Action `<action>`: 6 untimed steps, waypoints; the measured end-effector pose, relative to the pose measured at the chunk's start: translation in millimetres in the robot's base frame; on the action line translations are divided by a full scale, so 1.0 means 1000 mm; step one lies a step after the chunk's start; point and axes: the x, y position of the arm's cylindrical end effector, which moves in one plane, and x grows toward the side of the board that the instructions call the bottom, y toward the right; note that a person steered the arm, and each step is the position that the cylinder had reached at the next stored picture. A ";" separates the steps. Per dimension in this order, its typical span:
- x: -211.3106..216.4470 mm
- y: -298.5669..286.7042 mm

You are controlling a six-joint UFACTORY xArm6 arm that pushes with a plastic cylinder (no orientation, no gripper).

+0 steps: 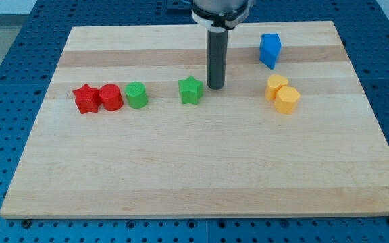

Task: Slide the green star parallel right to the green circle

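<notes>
Resting on a pale wooden board (201,169), the green star (190,90) serves as the reference for all placements. To its left, with a clear gap of bare wood, sits the green circle (136,95), roughly level with the star. Further left of the star, touching the green circle, is a red cylinder (111,97), and beside that, in contact with it, a red star (86,98); these three form a tight row. Well to the right of the star are two yellow blocks pressed together: a yellow piece of unclear outline (276,86) and a yellow hexagon-like block (288,100) just below it. Up and to the right of the star stands a blue block (270,50), angular, apart from the yellows. No block lies between the star and the green circle. The arm carries no jaws; it ends in a dark rod, and the tip (215,87) stands just right of the star, close beside it, with contact not determinable. A blue perforated surface (19,40) surrounds the board.
</notes>
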 end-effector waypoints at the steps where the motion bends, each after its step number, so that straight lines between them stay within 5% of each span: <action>1: 0.000 -0.008; 6: 0.024 -0.011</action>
